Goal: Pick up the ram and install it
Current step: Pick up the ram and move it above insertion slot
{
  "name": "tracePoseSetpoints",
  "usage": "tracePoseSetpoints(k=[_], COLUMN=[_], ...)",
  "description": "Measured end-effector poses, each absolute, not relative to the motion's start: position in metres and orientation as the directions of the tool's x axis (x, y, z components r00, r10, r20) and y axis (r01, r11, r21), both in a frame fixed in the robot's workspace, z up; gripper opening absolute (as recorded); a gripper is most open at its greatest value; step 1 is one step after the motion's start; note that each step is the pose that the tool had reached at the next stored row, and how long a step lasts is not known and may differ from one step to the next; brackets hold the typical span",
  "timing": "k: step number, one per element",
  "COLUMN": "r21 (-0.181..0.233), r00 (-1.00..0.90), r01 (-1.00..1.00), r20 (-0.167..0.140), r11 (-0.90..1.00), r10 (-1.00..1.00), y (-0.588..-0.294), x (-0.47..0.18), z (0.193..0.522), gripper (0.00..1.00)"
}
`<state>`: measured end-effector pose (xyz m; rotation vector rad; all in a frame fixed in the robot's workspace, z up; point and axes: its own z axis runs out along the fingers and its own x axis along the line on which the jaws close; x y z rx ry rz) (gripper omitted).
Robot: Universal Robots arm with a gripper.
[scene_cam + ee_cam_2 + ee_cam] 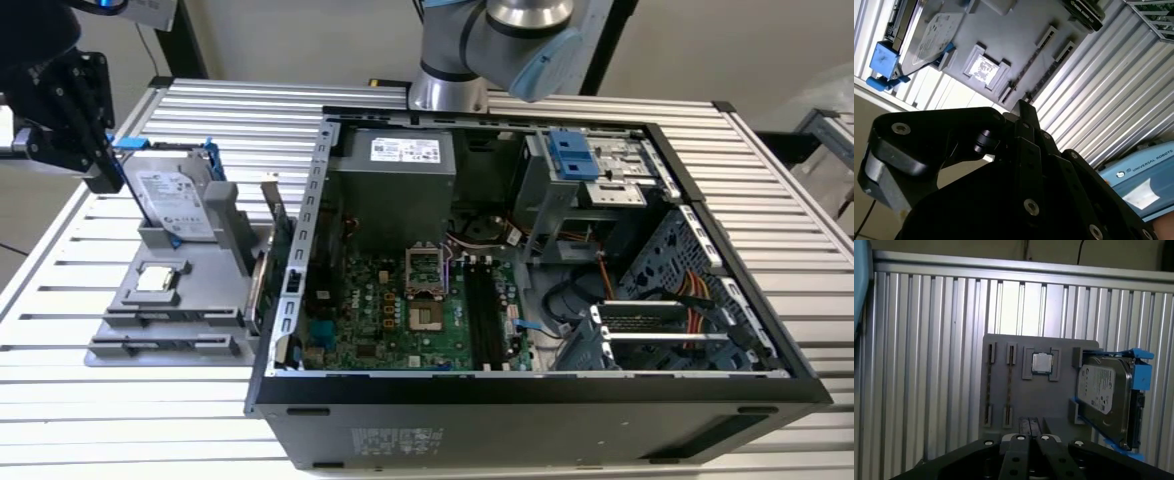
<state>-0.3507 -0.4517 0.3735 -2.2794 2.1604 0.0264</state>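
Note:
The ram [1009, 385] shows edge-on as a thin line. It stands in one of two long slots of a grey holder tray [1054, 405], on the side nearer the square silver chip [1042, 362]. The second wrist view shows the ram [1026, 67] again, and in the exterior view the ram [174, 317] lies near the tray's front. My black gripper [107, 180] hangs at the exterior view's left, above and to the left of the hard drive [171, 200], apart from the ram. The gripper [1030, 421] has its fingers [1024, 112] shut with nothing between them.
An open computer case [287, 300] stands at the exterior view's right of the tray, with the motherboard and its black memory slots [483, 310] inside. The hard drive sits upright in a blue frame [1143, 375]. A dark card [263, 275] stands between tray and case. The table [80, 420] is ribbed aluminium.

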Motion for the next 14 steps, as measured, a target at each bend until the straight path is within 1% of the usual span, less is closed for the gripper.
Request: tracePoseSetpoints(k=[13, 14], r21=[0.011, 0.011], r00=[0.055, 0.055], r01=[-0.998, -0.998], r20=[-0.013, -0.013], r11=[-0.055, -0.055], r10=[-0.998, -0.998], y=[-0.4517, -0.4517], x=[-0.3507, -0.3507], z=[0.3735, 0.3735], gripper=[0.0, 1.0])
